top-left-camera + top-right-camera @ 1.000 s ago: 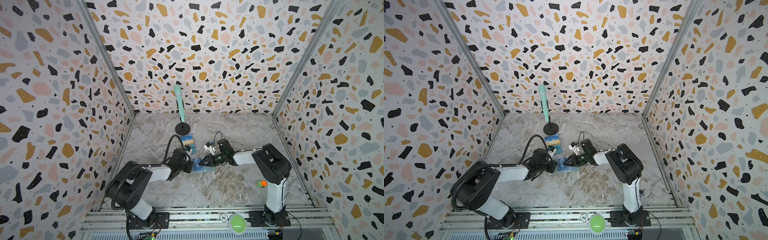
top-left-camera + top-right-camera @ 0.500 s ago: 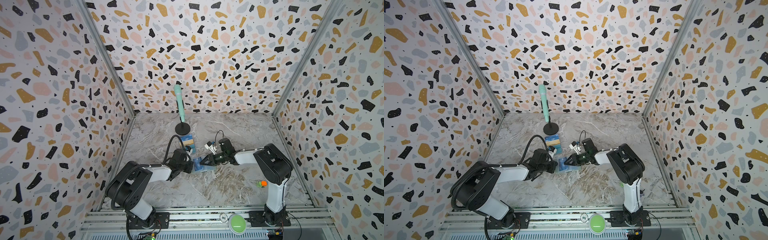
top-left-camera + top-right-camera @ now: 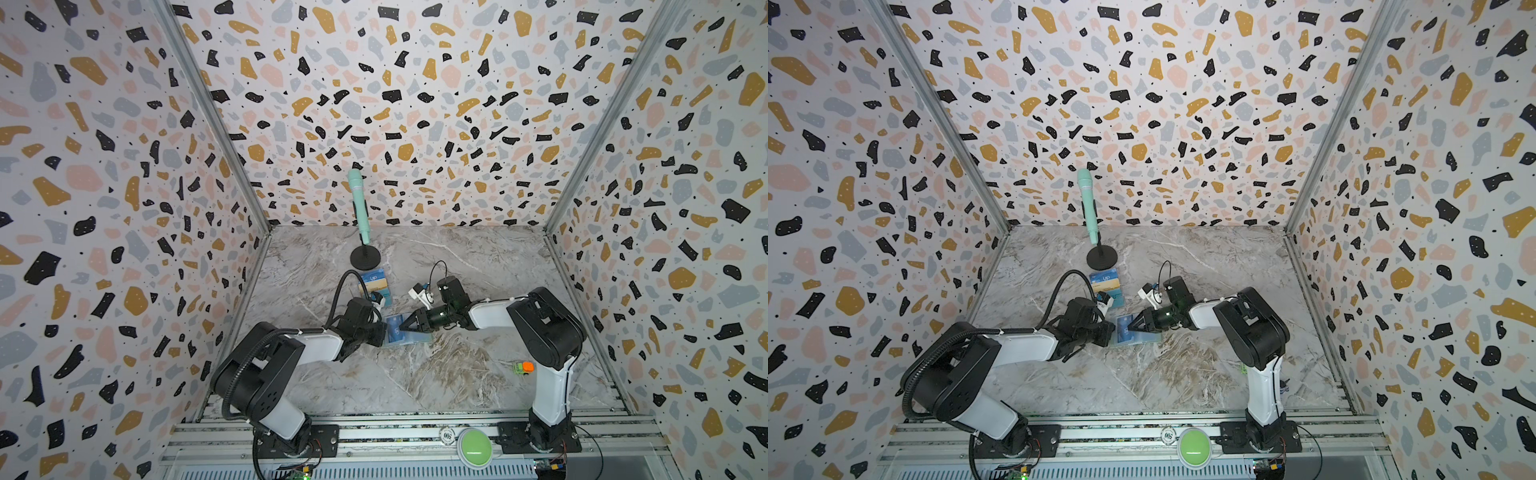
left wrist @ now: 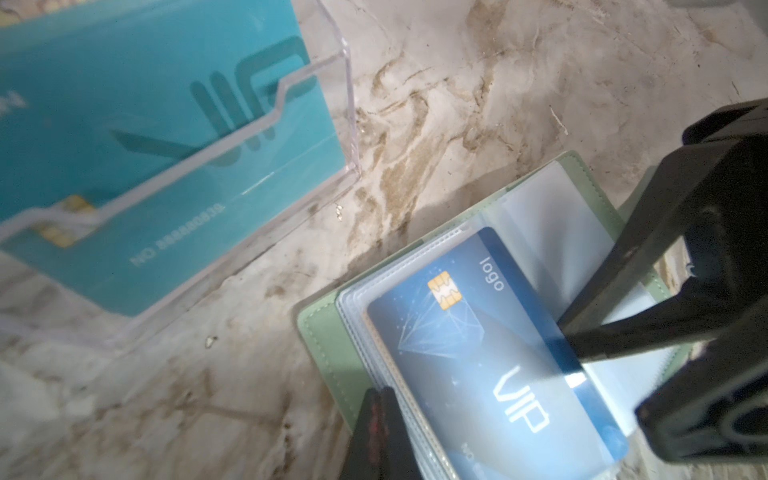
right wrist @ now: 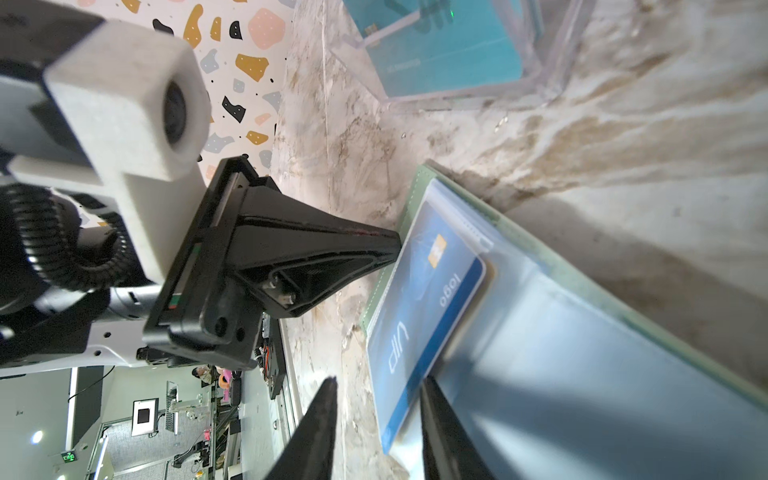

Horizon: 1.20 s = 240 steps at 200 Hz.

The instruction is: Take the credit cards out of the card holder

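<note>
Two grippers: both work at the holder (image 4: 328,332), one from each side.
Holder: lies open and flat near the middle of the bench (image 3: 415,382), a little toward its left edge and well in from the front edge, sleeve pages up.
Card (image 4: 478,353): blue, seated in the top sleeve with its chip end toward the clear stand; not yet drawn out.
Left gripper (image 5: 395,245): fingers closed to a point, tip on the holder's left cover edge. Judged purpose: to pin the holder so it does not slide when the card is pulled. Whether it pinches a page cannot be told.
Right gripper (image 5: 378,380): fingers apart; one touches the card's striped long edge, the other stands clear. Nothing is gripped. Judged purpose: to catch that edge before closing.
Stand (image 4: 349,104): clear, holds a teal card, just behind the holder toward the back edge, not touching it.
Yellow card: none seen in the holder.
Risk: the sleeve may lift with the card.
</note>
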{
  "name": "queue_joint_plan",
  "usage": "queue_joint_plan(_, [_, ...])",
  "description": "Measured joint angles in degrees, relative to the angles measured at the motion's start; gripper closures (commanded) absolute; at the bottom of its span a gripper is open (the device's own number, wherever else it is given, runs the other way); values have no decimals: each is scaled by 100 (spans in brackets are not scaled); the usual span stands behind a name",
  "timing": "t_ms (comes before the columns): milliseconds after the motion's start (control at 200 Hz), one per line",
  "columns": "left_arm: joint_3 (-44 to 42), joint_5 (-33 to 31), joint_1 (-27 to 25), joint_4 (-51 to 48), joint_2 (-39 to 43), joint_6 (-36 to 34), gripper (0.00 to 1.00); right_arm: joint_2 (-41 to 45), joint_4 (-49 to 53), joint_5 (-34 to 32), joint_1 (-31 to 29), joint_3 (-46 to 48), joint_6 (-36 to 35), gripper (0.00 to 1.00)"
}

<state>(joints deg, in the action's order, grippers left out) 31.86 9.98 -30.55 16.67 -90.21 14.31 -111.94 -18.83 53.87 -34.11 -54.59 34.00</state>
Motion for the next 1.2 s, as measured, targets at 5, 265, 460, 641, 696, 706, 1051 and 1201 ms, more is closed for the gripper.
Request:
queue_joint_plan(5, [0,0,0,0,0,0,100,0,0,0,-2,-2,0,67])
queue_joint_plan(265, [0,0,0,0,0,0,100,-111,-4,52,-63,-146,68,67])
queue_joint_plan(460, [0,0,0,0,0,0,100,-293,-7,35,-168,-317,96,67])
queue_joint_plan(641, [0,0,0,0,0,0,100,-415,-11,31,-223,-389,153,67])
queue_joint_plan(696, [0,-2,0,0,0,0,100,-415,-15,28,-229,-389,170,67])
queue_joint_plan(706, [0,0,0,2,0,0,100,-415,-15,28,-229,-389,170,67])
queue_joint_plan(1051, [-48,-4,0,76,7,0,100,-393,-227,37,-214,-313,321,68])
queue_joint_plan(1201, [-63,-4,0,98,11,0,100,-348,-380,55,-155,-160,374,68])
